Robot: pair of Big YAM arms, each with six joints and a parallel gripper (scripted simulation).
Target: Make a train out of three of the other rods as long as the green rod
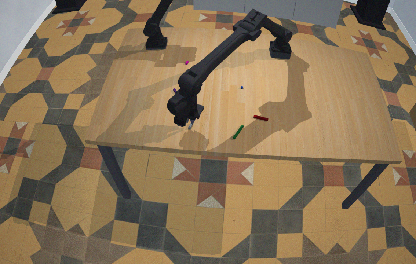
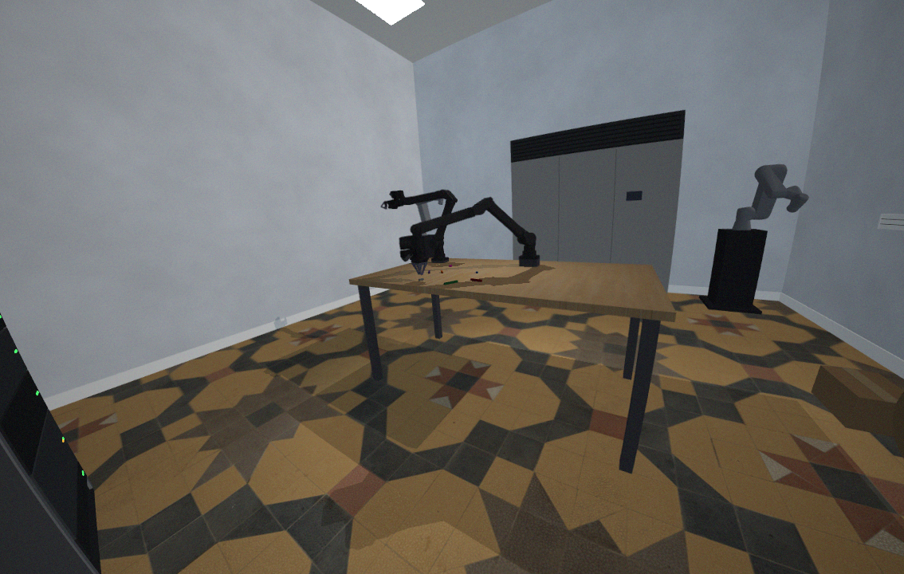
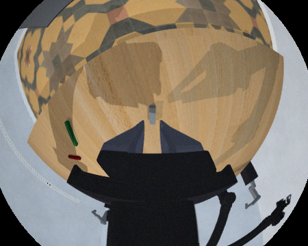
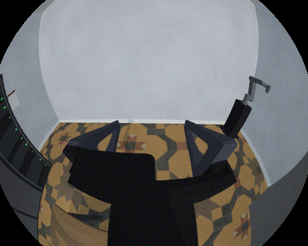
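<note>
A grey rod (image 1: pixel 189 126) (image 3: pixel 152 116) lies under my left gripper (image 3: pixel 152 124) (image 2: pixel 420 273), whose fingers are slightly apart and empty, with the rod just beyond the tips. The green rod (image 1: pixel 238 131) (image 3: pixel 71 133) and a dark red rod (image 1: pixel 261 117) (image 3: pixel 74 157) lie apart to its right in the top view. A blue rod (image 1: pixel 241 87) lies farther back, a magenta rod (image 1: pixel 186 62) near the back, and a purple rod (image 1: pixel 174 90) is partly hidden by the left arm. A small reddish rod (image 2: pixel 442 272) shows in the exterior view. My right gripper (image 4: pixel 152 124) (image 2: pixel 383 205) is wide open and empty, high up.
The left arm (image 1: pixel 219 49) reaches across the wooden table (image 1: pixel 334 98) and hides part of it. The right arm's base (image 1: pixel 156 43) stands at the back left in the top view. The table's front edge (image 1: pixel 285 158) runs near the grey and green rods.
</note>
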